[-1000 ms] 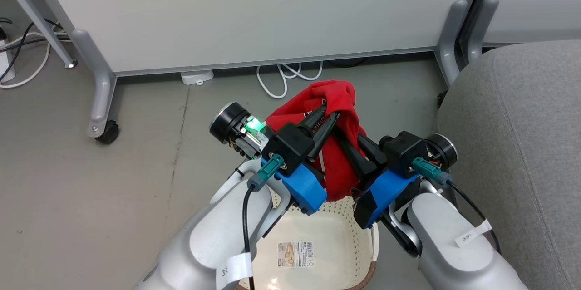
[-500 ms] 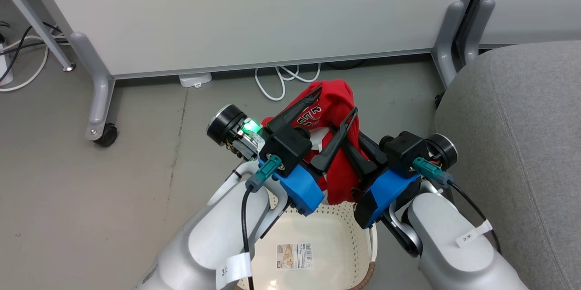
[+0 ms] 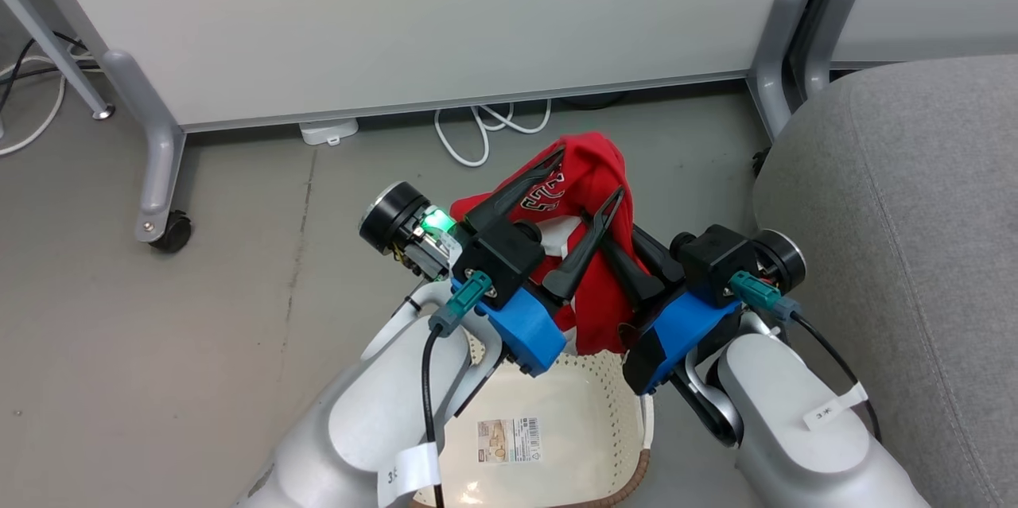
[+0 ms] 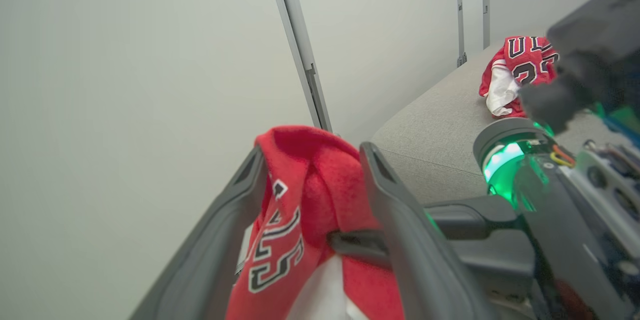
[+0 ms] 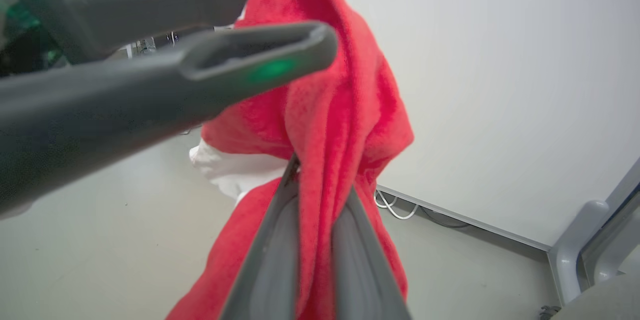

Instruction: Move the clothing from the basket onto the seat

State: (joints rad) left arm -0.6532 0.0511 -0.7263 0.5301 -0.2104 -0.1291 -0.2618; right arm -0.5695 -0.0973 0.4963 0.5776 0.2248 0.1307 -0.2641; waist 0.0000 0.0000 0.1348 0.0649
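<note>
One red fleece jersey [image 3: 596, 301] with white trim hangs above the far edge of the single cream perforated plastic basket [image 3: 612, 381], left of the one light-grey fabric seat [image 3: 899, 198]. Of the two claws, the right claw [image 5: 322, 175] pinches this jersey, and the left claw [image 3: 590, 171] stands spread around it. A second red numbered jersey [image 4: 525, 67] lies on the seat.

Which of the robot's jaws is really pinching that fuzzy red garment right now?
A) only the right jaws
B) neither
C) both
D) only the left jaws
A: the right jaws are clamped shut on a fold of the fuzzy red garment, while the left jaws stand spread wide on either side of it.
</note>
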